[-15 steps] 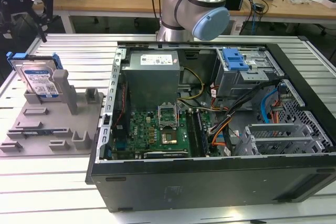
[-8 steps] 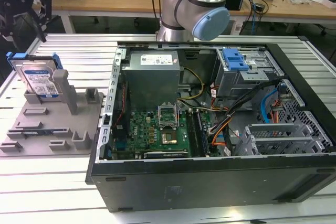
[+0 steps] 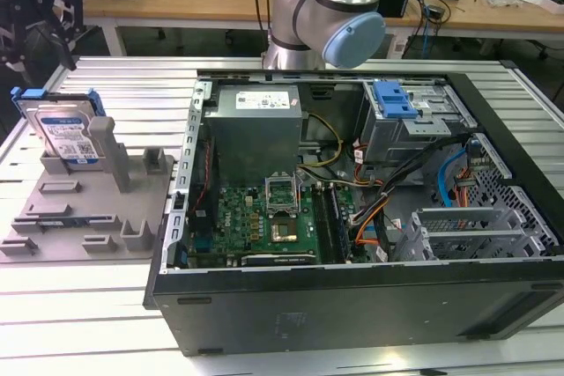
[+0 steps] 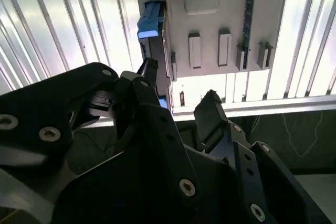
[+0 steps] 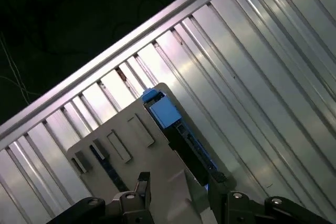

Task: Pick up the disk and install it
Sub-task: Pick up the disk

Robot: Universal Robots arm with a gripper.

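Note:
The disk [image 3: 66, 132], a silver-grey drive with a blue-and-white label in a blue carrier, leans upright in a slot of the grey holder block [image 3: 88, 209] at the exterior view's left. My gripper [image 3: 40, 41] hangs above and slightly behind it, apart from it. In the second wrist view the disk [image 4: 150, 20] shows edge-on with its blue end tab, beyond my open gripper [image 4: 181, 90]. The first wrist view has the blue tab at the disk's other end in line with the gap of my gripper [image 5: 178, 182]. Nothing is between the fingers.
An open computer case [image 3: 515, 217] lies to the exterior view's right of the holder, with a motherboard [image 3: 264, 217], cables and a grey drive cage [image 3: 414, 129] topped by a blue latch piece [image 3: 394, 99]. The arm's base [image 3: 317, 24] stands behind the case. The table is ribbed aluminium [image 3: 106, 305].

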